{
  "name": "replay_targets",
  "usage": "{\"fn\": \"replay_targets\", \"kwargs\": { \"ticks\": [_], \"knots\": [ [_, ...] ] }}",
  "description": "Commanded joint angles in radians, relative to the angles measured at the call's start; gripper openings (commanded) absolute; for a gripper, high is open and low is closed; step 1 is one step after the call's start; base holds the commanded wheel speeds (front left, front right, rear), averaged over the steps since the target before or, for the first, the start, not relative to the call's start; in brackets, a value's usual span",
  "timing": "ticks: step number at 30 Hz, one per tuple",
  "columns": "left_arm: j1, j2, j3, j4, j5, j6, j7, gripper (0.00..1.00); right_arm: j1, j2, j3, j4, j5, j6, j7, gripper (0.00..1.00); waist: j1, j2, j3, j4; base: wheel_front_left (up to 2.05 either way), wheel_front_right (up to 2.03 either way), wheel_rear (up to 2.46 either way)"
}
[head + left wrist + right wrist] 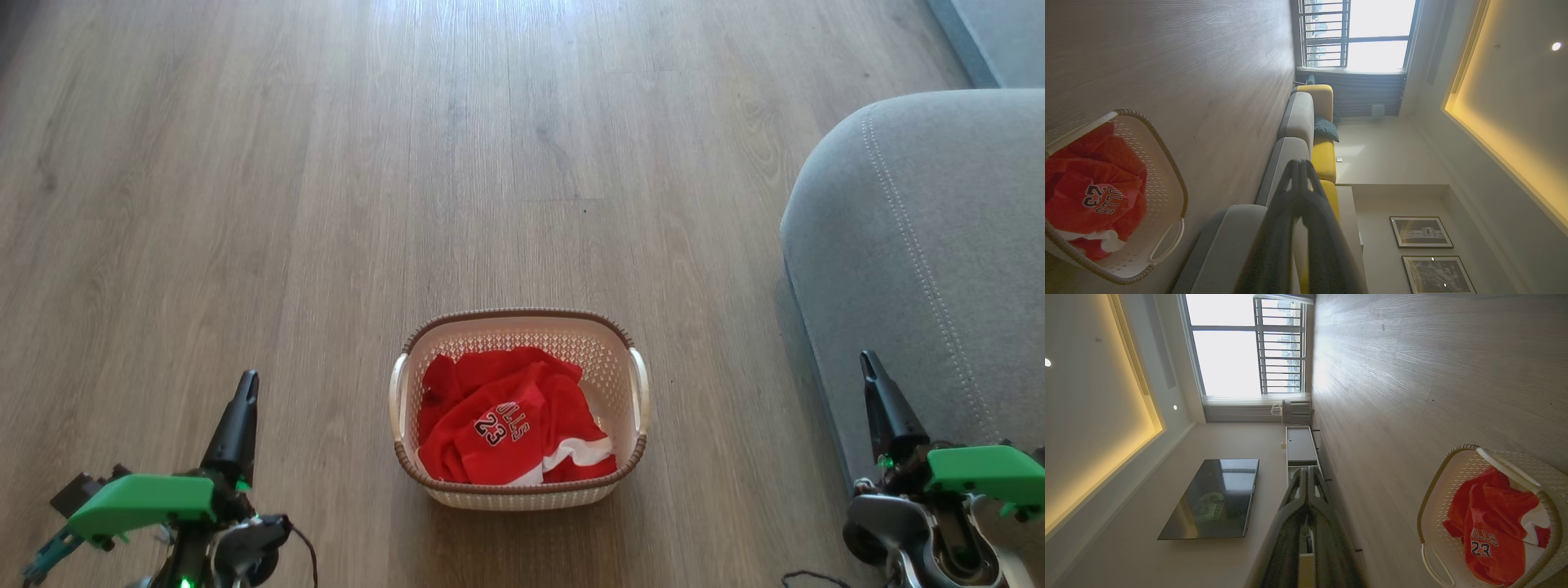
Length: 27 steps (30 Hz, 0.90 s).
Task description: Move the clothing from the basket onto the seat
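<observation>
The red clothing lies bunched up in the basket, which stands on the wood floor in front of me. It looks soft and light, so I think it will flop and hang when I lift it. A good place to pinch is the raised fold by the number 23. The big grey seat is on my right, near the basket but not touching it. My left gripper and right gripper are both closed tight, holding nothing.

I count one basket, one heap of red clothing, one grey seat, and two grippers: left gripper, right gripper.
</observation>
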Motion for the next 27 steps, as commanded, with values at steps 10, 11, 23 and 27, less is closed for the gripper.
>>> {"fn": "replay_targets", "kwargs": {
  "ticks": [10,11,23,27],
  "knots": [
    [-0.048,0.008,0.034,-0.033,-0.007,-0.009,0.007,0.00,-0.055,-0.004,0.018,-0.032,-0.008,0.000,0.005,0.00,0.0000,0.0000,0.000,0.000,0.00,0.00,0.00],
    [-0.048,0.008,0.034,-0.033,-0.007,-0.009,0.007,0.00,-0.055,-0.004,0.018,-0.032,-0.008,0.000,0.005,0.00,0.0000,0.0000,0.000,0.000,0.00,0.00,0.00],
    [-0.048,0.008,0.034,-0.033,-0.007,-0.009,0.007,0.00,-0.055,-0.004,0.018,-0.032,-0.008,0.000,0.005,0.00,0.0000,0.0000,0.000,0.000,0.00,0.00,0.00],
    [-0.048,0.008,0.034,-0.033,-0.007,-0.009,0.007,0.00,-0.055,-0.004,0.018,-0.032,-0.008,0.000,0.005,0.00,0.0000,0.0000,0.000,0.000,0.00,0.00,0.00]
  ]
}}
